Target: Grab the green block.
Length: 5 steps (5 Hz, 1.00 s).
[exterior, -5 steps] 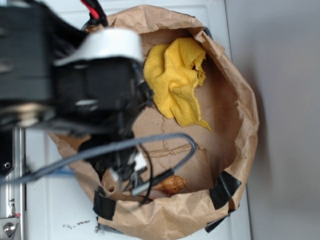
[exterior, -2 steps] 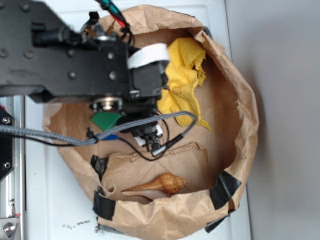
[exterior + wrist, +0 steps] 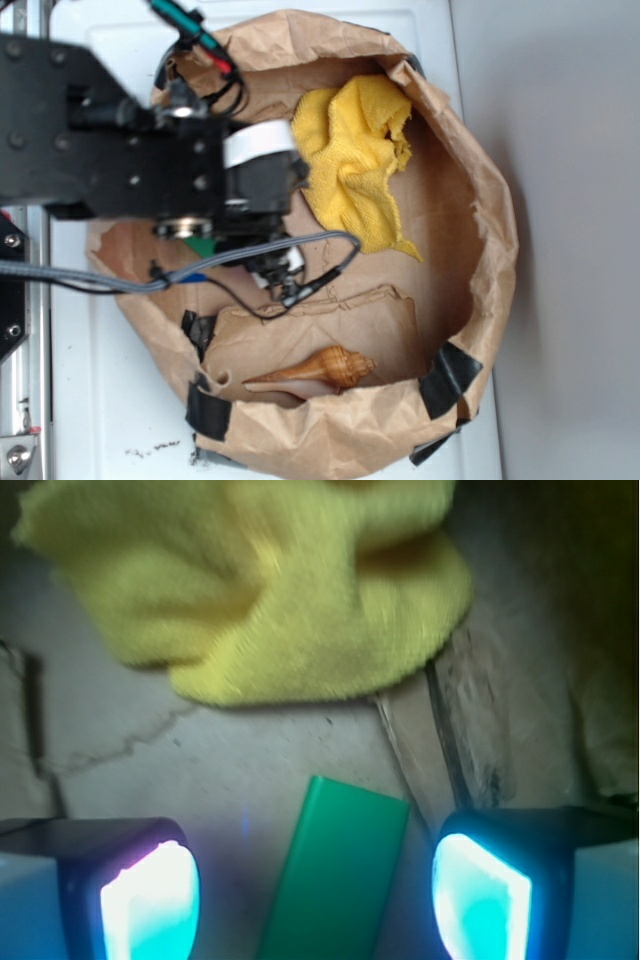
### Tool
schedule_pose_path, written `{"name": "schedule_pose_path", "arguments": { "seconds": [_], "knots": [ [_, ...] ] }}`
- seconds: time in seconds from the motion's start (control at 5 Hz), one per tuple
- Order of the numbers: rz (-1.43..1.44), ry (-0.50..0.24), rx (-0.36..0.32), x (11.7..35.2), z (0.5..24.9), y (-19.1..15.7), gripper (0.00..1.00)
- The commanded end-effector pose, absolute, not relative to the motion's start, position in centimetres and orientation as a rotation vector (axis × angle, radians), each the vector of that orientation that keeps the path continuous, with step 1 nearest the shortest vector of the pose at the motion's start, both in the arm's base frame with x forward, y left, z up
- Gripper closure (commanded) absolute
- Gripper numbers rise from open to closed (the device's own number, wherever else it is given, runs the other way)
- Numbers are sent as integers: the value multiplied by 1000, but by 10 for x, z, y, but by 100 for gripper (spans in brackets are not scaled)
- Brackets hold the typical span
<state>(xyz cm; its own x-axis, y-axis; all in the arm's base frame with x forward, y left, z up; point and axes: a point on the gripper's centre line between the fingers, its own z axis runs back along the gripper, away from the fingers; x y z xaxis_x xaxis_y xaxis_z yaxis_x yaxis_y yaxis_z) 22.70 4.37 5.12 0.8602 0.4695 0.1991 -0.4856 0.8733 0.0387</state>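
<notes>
Gripper (image 3: 315, 895) wide open, holding nothing; green block (image 3: 338, 870) lies flat between its fingers (image 3: 150, 895), untouched, just below yellow cloth (image 3: 250, 590). Arm reaches over paper bag (image 3: 480, 200), pointing down.

A white tabletop (image 3: 120, 420) lies under everything, with small dark marks near its lower left edge. To the right of it runs a plain grey floor (image 3: 570, 240), smooth and bare, a bit darker close to the tabletop. A metal rail (image 3: 30, 400) with a screw runs along the far left side, and the light is soft and even.
</notes>
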Motion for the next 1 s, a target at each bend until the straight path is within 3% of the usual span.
{"name": "schedule_pose_path", "arguments": {
  "seconds": [0.0, 0.2, 0.4, 0.6, 0.8],
  "knots": [
    [382, -207, 48, 222, 17, 43, 0],
    [318, -158, 21, 223, 6, 38, 0],
    [363, -194, 60, 224, 7, 37, 100],
    [442, -304, 134, 225, 13, 39, 100],
    [471, -329, 146, 225, 26, 39, 100]
  ]
}}
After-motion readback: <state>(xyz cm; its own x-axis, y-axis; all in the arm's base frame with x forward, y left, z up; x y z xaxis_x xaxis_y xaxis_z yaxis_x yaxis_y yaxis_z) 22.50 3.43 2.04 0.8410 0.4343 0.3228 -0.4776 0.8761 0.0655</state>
